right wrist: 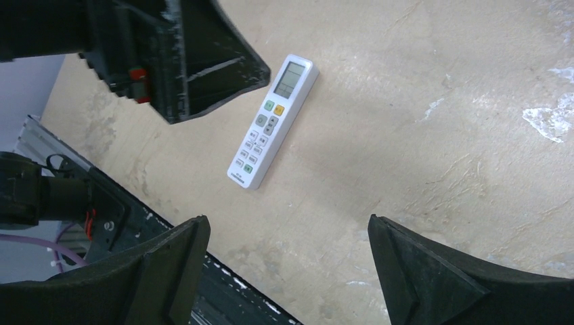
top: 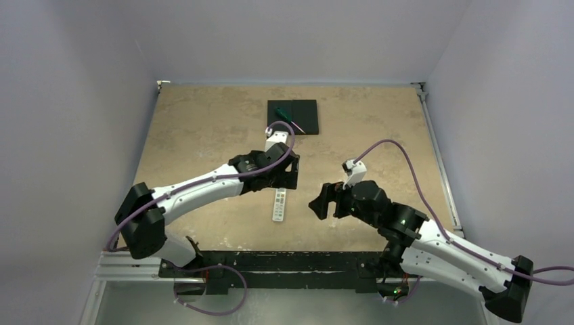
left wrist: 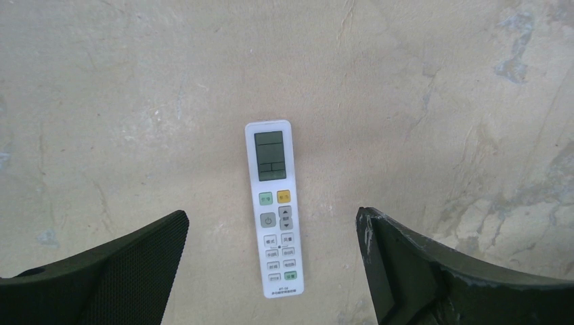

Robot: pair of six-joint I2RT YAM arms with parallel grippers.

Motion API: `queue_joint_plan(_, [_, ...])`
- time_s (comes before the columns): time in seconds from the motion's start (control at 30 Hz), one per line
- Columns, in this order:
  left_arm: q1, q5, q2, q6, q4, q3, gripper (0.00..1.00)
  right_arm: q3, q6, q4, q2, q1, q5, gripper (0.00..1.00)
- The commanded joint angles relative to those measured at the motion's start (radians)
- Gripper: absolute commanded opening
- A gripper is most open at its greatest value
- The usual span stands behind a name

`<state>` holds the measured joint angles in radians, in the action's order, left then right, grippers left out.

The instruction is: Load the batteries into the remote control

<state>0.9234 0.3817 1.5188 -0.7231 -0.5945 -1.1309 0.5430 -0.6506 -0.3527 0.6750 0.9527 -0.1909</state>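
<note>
1. As the overhead cam shows it, the remote control (top: 279,205) lies flat on the table (top: 203,122), about centre left to right and in the near half, just far of the black rail (top: 284,260). Its long axis runs near-far. Left gripper (top: 286,180) hangs over its far end. Right gripper (top: 324,202) sits to the right of the remote, apart from it, pointing left toward it. On the far side is a black square pad (top: 304,120) with a green-handled screwdriver (top: 283,112) lying on it, well apart from the remote. Can't tell jaw state from this view.
2. Left wrist cam: remote is face up, display window at the far end, button rows toward the near end. Left fingers (left wrist: 122,271) are spread wide, one on either side of the button end, no contact visible. Released, nothing in the jaws.
3. Right wrist cam: right fingers (right wrist: 433,271) are spread wide over bare tabletop with nothing between them, so released. The remote lies beyond them, untouched, button end toward the rail. The left gripper's dark finger hangs just beside the display end.
</note>
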Motion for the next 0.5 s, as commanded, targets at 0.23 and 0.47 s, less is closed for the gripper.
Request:
queue_joint_plan(0.23, [0.001,0.059,-0.252,0.059,-0.056,0.078,0.99,0.164,0.000,-0.159,0.064,-0.002,-0.082,0.99])
queue_joint_plan(0.47, [-0.010,0.050,-0.362,0.107,-0.126,0.098,0.99,0.277,0.013,-0.218,0.118,-0.012,-0.057,0.99])
